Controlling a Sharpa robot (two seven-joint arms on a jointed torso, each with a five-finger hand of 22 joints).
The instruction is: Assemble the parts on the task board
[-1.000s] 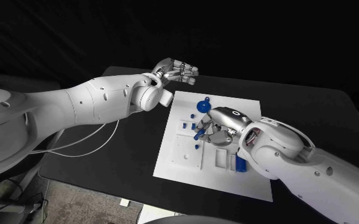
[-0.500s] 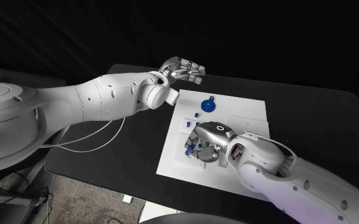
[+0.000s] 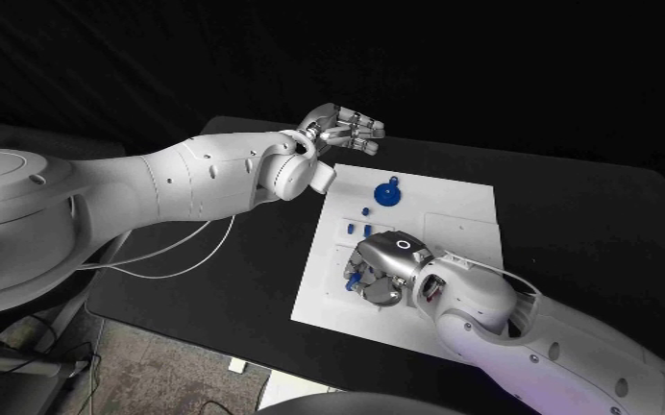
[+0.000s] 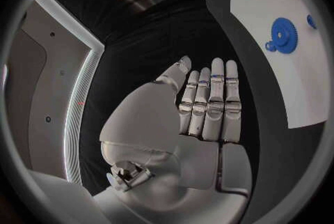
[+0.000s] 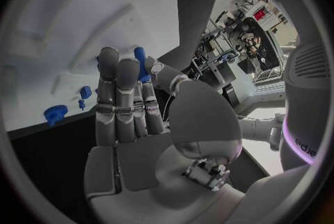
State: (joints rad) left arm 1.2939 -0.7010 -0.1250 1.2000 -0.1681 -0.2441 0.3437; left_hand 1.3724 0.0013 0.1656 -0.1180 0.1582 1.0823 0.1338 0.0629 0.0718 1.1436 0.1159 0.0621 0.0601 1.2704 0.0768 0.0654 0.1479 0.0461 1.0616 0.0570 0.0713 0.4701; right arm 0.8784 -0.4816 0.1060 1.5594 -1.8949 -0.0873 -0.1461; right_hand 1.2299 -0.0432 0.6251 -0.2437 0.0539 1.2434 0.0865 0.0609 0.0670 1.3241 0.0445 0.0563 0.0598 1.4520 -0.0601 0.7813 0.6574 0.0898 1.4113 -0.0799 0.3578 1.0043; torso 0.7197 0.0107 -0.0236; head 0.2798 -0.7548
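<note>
Your right robot hand (image 3: 377, 276) pinches a small blue part (image 5: 141, 63) low over the near left of the task board (image 3: 457, 206). Line the part up with its seat, then press straight down, gently. Your left robot hand (image 3: 344, 130) hangs released, holding nothing, above the counter (image 3: 582, 213) beyond the board's far corner. Since a second ago, the right hand has dropped toward you along the board; the blue gear (image 3: 386, 193) lies unmoved.
</note>
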